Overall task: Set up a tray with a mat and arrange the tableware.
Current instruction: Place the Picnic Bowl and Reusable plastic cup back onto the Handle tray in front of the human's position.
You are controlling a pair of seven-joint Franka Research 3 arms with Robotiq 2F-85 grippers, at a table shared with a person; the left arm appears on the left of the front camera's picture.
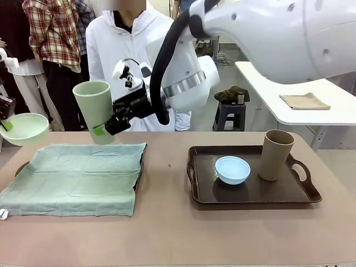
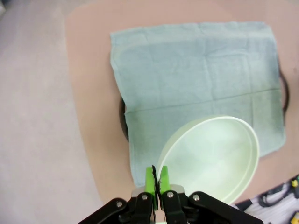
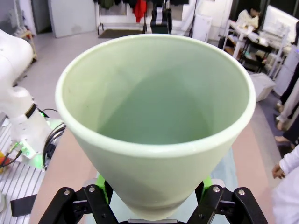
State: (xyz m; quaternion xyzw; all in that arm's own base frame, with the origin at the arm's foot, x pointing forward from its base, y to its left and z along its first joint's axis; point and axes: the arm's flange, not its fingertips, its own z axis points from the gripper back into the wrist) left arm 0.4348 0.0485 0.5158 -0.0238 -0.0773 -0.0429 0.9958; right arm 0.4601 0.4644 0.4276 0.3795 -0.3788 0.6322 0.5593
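At the far left corner of the surface [image 1: 167, 233], the left tool [image 2: 157, 176] has its green pads pinched tight on the rim of the pale green bowl [image 1: 25, 129]. The bowl hangs in the air and is not set down.

Just right of it, along the left side, the left tray [image 1: 21, 166] lies under the pale green mat [image 1: 78, 175]. The mat covers nearly all of the tray and spills past its front edge.

Over the mat's far edge, the right tool [image 1: 103, 130] reaches across the middle. Its jaws are spread wide around the base of the tall pale green cup [image 1: 93, 108], holding it upright and clear of the cloth.

On the right side, the right tray [image 1: 250, 197] carries the light blue bowl [image 1: 232, 169] near its middle. The tan-brown cup [image 1: 275, 154] stands just beside the bowl, toward the tray's far right corner.

The task looks well past halfway. The mat is laid and the blue-and-tan set is placed, though no mat shows under it. What seems left is lowering the green bowl and cup onto the mat and letting go.
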